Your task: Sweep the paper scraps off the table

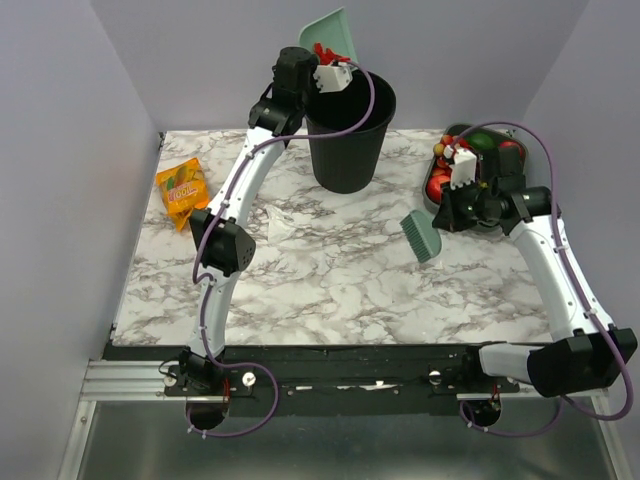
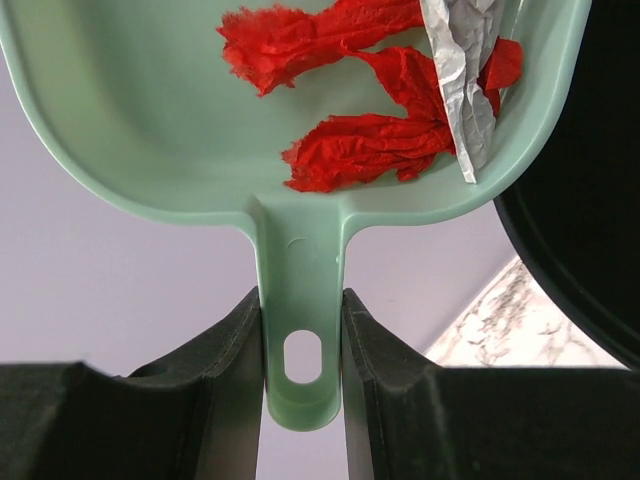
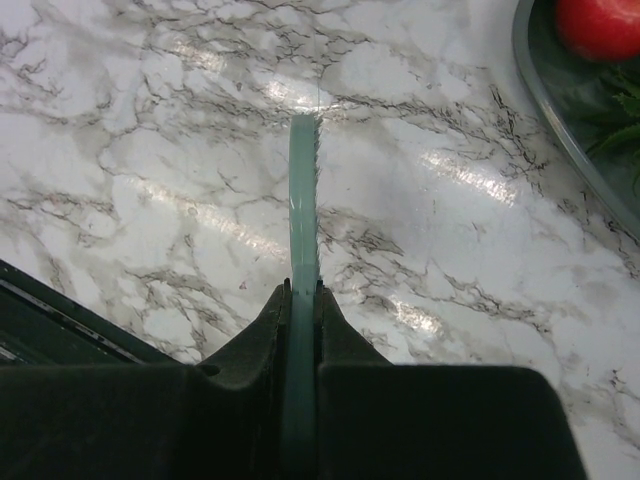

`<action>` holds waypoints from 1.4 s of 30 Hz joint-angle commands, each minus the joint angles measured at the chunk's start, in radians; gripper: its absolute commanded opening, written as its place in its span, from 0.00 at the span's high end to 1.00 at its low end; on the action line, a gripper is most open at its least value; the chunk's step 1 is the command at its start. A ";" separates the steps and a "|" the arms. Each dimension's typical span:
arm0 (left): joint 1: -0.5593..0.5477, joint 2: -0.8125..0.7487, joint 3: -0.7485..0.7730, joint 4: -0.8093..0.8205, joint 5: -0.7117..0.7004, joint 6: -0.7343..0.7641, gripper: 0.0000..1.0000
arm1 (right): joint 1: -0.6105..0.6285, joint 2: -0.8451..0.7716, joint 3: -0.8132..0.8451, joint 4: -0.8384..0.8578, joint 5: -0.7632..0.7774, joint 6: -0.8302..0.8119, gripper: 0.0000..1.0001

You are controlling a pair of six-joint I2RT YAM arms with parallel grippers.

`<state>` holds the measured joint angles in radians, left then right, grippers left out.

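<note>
Teal dustpan (image 2: 130,120) held above far rim of black bin (image 1: 347,135), handle clamped between fingers of left gripper (image 2: 302,330). Red paper scraps (image 2: 350,150) seen lying in pan beside crumpled white paper (image 2: 462,90). Teal brush (image 1: 421,236) pinched tight in right gripper (image 3: 302,300), right of bin, over marble table (image 1: 330,280). Orange snack packet (image 1: 182,190) seen left of bin, fruit bowl (image 3: 560,110) right of bin.

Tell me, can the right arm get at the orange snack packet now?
Probably not. The right gripper is shut on the teal brush, and the orange snack packet lies near the left edge of the table, beyond the left arm.
</note>
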<state>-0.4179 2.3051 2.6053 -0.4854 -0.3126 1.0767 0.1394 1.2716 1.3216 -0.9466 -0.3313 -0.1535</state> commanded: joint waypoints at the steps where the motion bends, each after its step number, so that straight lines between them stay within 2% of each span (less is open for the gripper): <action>1: 0.002 0.014 -0.017 0.083 -0.066 0.112 1.00 | -0.017 -0.051 -0.012 -0.003 -0.049 0.020 1.00; 18: -0.002 0.036 -0.091 0.175 -0.031 0.371 1.00 | -0.053 -0.078 -0.050 -0.006 -0.057 0.031 0.99; 21: -0.013 0.025 -0.175 0.289 -0.072 0.497 1.00 | -0.063 -0.087 -0.058 -0.011 -0.064 0.035 0.99; 27: -0.024 -0.002 -0.195 0.338 -0.043 0.581 1.00 | -0.087 -0.098 -0.068 -0.012 -0.071 0.035 0.99; 31: -0.025 -0.056 -0.336 0.464 -0.026 0.661 1.00 | -0.096 -0.103 -0.078 -0.015 -0.078 0.042 0.99; 33: -0.028 -0.064 -0.352 0.476 -0.025 0.669 1.00 | -0.098 -0.106 -0.081 -0.014 -0.087 0.043 0.99; 39: -0.045 -0.036 -0.254 0.479 -0.057 0.606 1.00 | -0.103 -0.106 -0.085 -0.012 -0.092 0.037 0.99; 42: -0.056 -0.003 -0.044 0.401 -0.124 0.441 1.00 | -0.103 -0.104 -0.081 -0.012 -0.098 0.026 0.99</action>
<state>-0.4541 2.3001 2.3451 -0.0895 -0.3603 1.6726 0.0437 1.1851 1.2476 -0.9485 -0.3939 -0.1238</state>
